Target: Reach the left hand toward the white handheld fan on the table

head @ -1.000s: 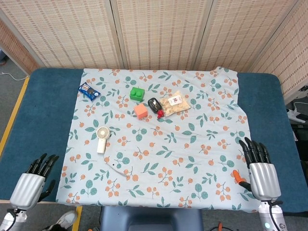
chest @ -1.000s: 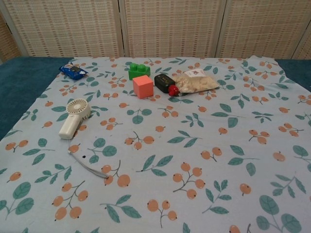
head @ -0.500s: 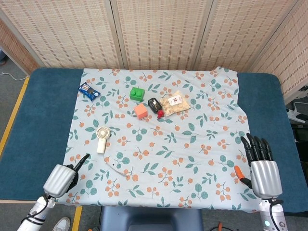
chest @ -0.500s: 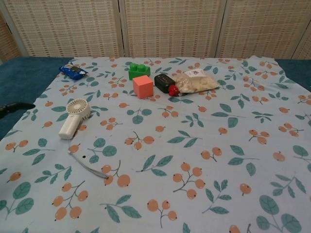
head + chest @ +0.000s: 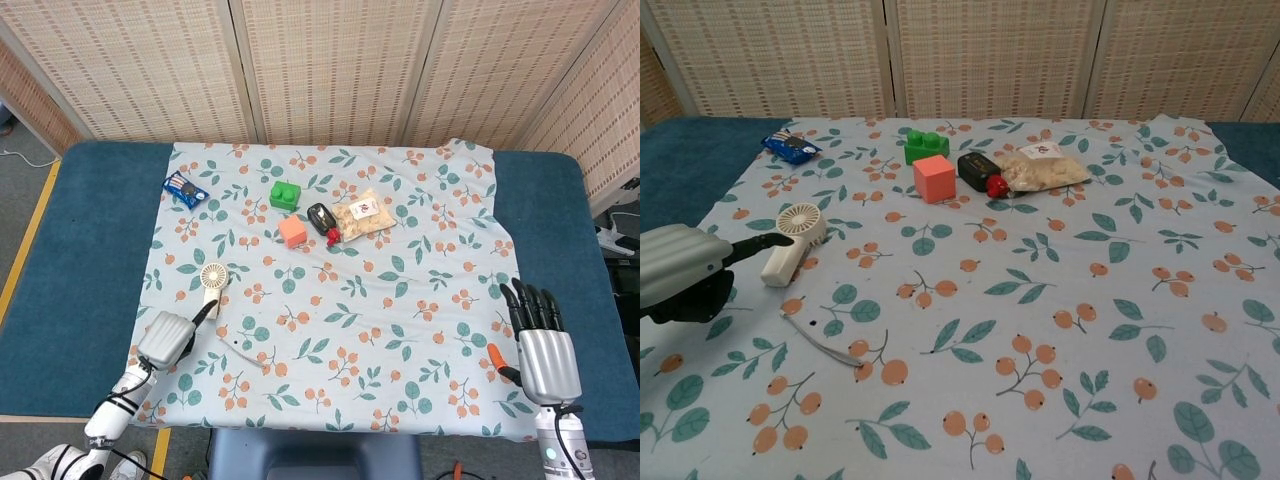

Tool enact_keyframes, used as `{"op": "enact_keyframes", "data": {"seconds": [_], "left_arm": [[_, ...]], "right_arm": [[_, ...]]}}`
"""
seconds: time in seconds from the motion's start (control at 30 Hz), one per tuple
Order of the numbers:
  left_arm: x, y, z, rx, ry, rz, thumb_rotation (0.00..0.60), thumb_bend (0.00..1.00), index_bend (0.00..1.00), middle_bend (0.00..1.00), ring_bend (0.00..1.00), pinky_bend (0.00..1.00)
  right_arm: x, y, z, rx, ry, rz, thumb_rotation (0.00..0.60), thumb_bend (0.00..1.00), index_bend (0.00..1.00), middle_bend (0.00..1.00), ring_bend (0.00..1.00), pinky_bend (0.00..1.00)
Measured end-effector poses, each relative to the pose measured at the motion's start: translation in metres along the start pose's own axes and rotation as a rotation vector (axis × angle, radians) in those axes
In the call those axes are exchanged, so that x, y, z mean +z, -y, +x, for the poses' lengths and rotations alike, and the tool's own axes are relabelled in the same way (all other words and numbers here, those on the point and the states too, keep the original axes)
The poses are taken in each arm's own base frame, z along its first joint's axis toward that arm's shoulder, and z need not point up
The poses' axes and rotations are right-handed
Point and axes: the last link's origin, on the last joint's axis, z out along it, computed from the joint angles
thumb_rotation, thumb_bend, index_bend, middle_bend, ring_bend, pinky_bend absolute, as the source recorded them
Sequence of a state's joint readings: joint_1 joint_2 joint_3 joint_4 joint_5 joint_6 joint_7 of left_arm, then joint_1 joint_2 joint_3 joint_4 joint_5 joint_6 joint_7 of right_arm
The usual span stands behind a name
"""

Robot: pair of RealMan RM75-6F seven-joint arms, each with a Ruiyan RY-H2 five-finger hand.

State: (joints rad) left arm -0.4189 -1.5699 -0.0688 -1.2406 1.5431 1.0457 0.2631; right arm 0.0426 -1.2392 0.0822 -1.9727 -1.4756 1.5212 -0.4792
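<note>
The white handheld fan (image 5: 212, 284) lies on the flowered cloth left of centre, round head away from me, handle toward me; in the chest view the fan (image 5: 795, 238) is at the left. My left hand (image 5: 172, 335) is down by the cloth just in front of the handle, an outstretched finger almost at it, holding nothing. In the chest view the left hand (image 5: 685, 272) enters from the left edge, its dark finger reaching across the fan's handle. My right hand (image 5: 545, 345) hovers at the front right of the table, fingers straight and apart, empty.
Behind the fan stand an orange cube (image 5: 292, 231), a green brick (image 5: 285, 195), a black and red object (image 5: 322, 217), a snack bag (image 5: 365, 212) and a blue packet (image 5: 185, 189). A thin white strip (image 5: 245, 350) lies right of my left hand.
My left hand has come from the table's front left corner down, forward and to the right, onto the cloth, ending just short of the fan's handle. The right hand has barely moved.
</note>
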Motion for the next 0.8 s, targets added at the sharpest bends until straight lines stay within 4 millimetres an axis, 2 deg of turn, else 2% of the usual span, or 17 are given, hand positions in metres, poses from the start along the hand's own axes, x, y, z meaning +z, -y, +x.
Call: {"op": "enact_keyframes", "data": {"seconds": [0.4,0.8], "left_arm": [[0.016,0.008,-0.002,0.007,0.01,0.03,0.6,0.95,0.0,0.99,0.83,1.0],[0.018,0.013,-0.005,0.015,0.022,0.045,0.6,0.95,0.0,0.99,0.83,1.0]], "right_arm": [[0.001,-0.002,-0.001,-0.003,0.01,-0.01,0.6,0.19,0.0,0.0,0.0,0.0],[0.0,-0.002,-0.002,-0.004,0.019,-0.011,0.6,0.19,0.0,0.0,0.0,0.0]]}}
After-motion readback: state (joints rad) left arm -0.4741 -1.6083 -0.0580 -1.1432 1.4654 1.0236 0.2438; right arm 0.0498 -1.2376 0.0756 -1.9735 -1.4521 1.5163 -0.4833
